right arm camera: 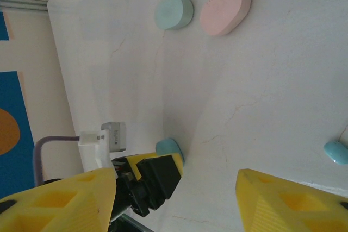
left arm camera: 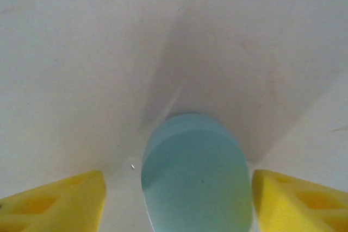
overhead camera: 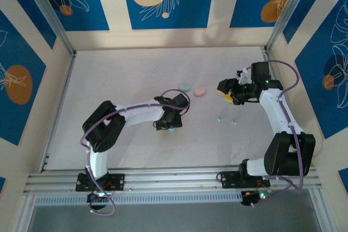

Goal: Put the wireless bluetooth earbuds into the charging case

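With our left gripper (left arm camera: pixel 176 191) spread open around the blue case (left arm camera: pixel 196 177) and our right gripper (overhead camera: pixel 229 93) open and empty, the earbuds (overhead camera: pixel 220 118) lie loose well right of that case, so we risk squeezing off-centre and skidding it away.

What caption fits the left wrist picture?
Open left gripper straddling a light blue case on the white table.
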